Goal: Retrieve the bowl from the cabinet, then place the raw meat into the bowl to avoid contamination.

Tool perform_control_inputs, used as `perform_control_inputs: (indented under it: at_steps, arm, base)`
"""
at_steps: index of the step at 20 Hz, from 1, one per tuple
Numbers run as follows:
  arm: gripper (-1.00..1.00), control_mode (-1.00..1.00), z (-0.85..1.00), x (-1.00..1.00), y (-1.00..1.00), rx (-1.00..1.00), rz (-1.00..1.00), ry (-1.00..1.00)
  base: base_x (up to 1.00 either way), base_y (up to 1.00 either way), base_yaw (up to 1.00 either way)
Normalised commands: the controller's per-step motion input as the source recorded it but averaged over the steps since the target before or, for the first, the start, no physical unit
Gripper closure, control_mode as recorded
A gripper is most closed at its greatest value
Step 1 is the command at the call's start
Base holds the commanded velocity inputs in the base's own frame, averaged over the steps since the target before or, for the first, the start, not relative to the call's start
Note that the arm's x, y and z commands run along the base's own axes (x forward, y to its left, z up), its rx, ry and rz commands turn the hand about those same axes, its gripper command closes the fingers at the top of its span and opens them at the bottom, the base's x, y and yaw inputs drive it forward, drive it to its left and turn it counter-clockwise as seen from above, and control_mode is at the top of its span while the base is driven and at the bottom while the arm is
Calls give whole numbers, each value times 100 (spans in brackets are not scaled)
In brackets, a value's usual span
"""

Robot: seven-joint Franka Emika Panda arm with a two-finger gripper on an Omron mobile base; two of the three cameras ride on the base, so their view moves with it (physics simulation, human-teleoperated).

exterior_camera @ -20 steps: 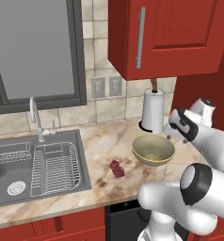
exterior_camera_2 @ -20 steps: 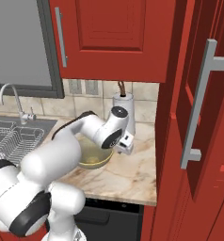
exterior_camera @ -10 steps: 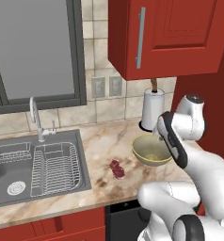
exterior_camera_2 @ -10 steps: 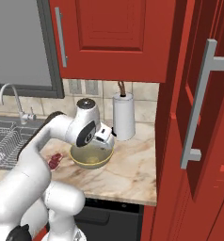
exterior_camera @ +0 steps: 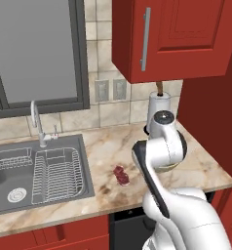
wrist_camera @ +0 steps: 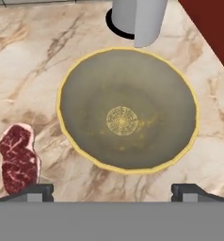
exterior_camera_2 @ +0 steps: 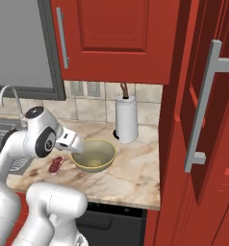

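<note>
The pale olive bowl stands upright and empty on the marble counter; in the right base view the bowl is in front of the paper-towel roll. The raw meat, a dark red mottled lump, lies on the counter just off the bowl's rim, apart from it; the meat also lies left of the arm, and in the right base view the meat is left of the bowl. My gripper hangs above the bowl, open and empty; the gripper is over the bowl's left rim. The tall red cabinet stands at the right.
A paper-towel roll stands behind the bowl against the tiled wall. The sink with a dish rack lies at the left. A red wall cabinet hangs overhead. My own arm hides most of the bowl in the left base view.
My hand has swung from near the paper-towel roll to the left and now points down over the bowl. Bowl and meat have stayed where they were.
</note>
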Motion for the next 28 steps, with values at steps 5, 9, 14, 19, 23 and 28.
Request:
perform_control_inputs:
  at_steps: [5, 9, 14, 19, 23, 28]
  arm:
    - [-100, -100, -4, 0, 83, -11, 1, 0]
    - [-100, -100, -5, 0, 86, -8, 2, 0]
    - [-100, -100, 0, 0, 86, -8, 5, 2]
    - [-100, -100, -23, 42, 44, 0, 21, 7]
    - [-100, -100, -39, 60, -25, 10, 19, 10]
    - [-100, -100, -17, 24, -46, 16, 2, 27]
  base:
    - [0, 0, 0]
    - [0, 0, 0]
    - [0, 0, 0]
    - [0, 0, 0]
    - [0, 0, 0]
    - [0, 0, 0]
